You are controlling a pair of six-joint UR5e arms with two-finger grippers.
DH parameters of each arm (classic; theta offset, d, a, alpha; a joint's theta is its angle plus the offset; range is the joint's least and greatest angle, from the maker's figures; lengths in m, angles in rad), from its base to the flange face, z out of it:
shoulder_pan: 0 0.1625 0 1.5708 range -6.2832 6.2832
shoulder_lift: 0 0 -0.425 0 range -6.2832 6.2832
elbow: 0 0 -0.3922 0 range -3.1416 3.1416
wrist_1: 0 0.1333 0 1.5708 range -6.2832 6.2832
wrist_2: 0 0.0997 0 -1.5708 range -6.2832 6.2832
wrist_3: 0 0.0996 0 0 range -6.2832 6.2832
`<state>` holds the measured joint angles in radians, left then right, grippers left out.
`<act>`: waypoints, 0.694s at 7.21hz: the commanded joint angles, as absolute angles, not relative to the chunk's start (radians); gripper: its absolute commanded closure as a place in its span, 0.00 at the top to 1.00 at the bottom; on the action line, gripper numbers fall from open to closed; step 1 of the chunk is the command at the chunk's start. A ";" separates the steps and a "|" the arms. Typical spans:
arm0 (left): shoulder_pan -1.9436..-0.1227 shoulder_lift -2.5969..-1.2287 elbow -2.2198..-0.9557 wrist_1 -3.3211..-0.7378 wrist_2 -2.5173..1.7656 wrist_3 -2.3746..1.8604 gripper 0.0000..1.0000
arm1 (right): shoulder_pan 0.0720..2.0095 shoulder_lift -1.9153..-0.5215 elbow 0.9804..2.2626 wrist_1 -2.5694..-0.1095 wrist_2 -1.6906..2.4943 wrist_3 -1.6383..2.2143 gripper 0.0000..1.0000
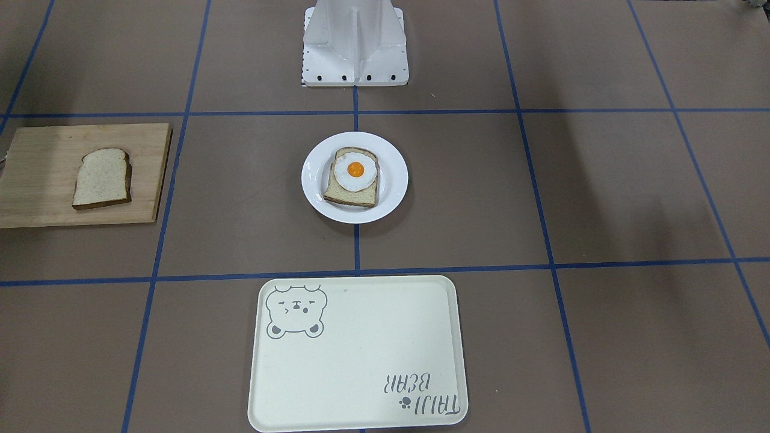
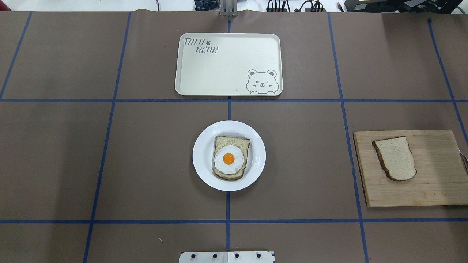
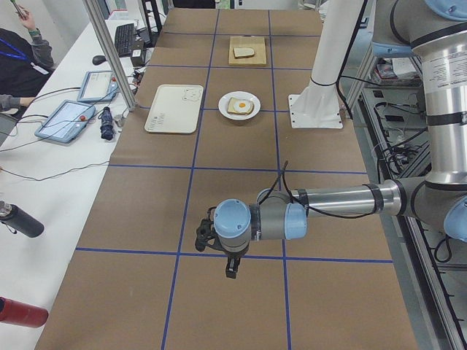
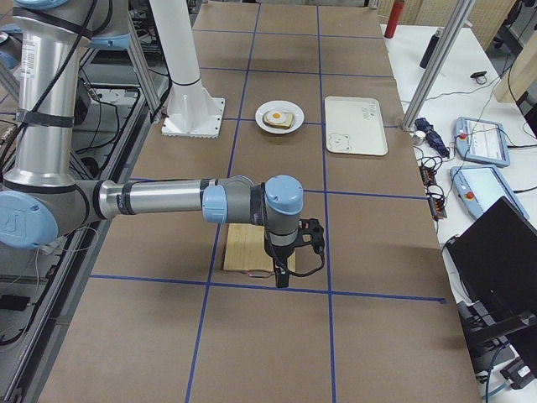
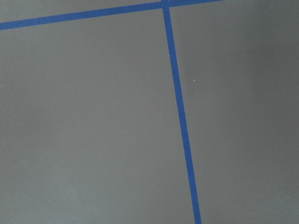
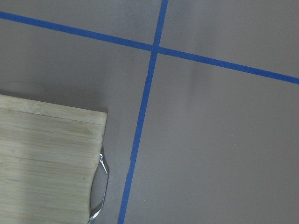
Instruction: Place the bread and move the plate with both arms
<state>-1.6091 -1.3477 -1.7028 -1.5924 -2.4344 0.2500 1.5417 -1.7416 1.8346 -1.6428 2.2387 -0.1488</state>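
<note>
The plain bread point(image 1: 102, 178) lies flat on a wooden cutting board point(image 1: 36, 180) on the robot's right side; it also shows in the overhead view point(image 2: 395, 158). The white plate point(image 1: 316, 174) sits mid-table in front of the robot base and carries a slice of toast with a fried egg point(image 1: 354, 176). My left gripper point(image 3: 231, 271) hangs over bare table far to the left. My right gripper point(image 4: 282, 281) hangs just past the outer end of the board point(image 4: 243, 248). Both show only in the side views, so I cannot tell if they are open.
A cream bear tray point(image 2: 226, 62) lies beyond the plate point(image 2: 203, 157), across the blue grid line. The right wrist view shows the board's corner point(image 6: 42, 163) and its metal handle point(image 6: 103, 186). The white robot base point(image 1: 355, 42) stands behind the plate. Operators' tablets point(image 3: 66, 120) lie on the side desk.
</note>
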 commanded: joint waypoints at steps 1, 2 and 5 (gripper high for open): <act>-1.611 -1.345 -1.718 -1.597 -2.434 0.250 0.99 | 1.542 -1.740 1.836 -1.641 2.246 -0.149 1.00; -1.611 -1.339 -1.732 -1.597 -2.434 0.252 0.99 | 1.542 -1.741 1.839 -1.643 2.250 -0.149 1.00; -1.673 -1.386 -1.781 -1.598 -2.437 0.249 0.99 | 1.542 -1.730 1.856 -1.594 2.261 -0.135 1.00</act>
<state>-1.6267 -1.3570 -1.7641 -1.5972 -2.4351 0.2505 1.5416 -1.7393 1.8409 -1.6276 2.2531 -0.1451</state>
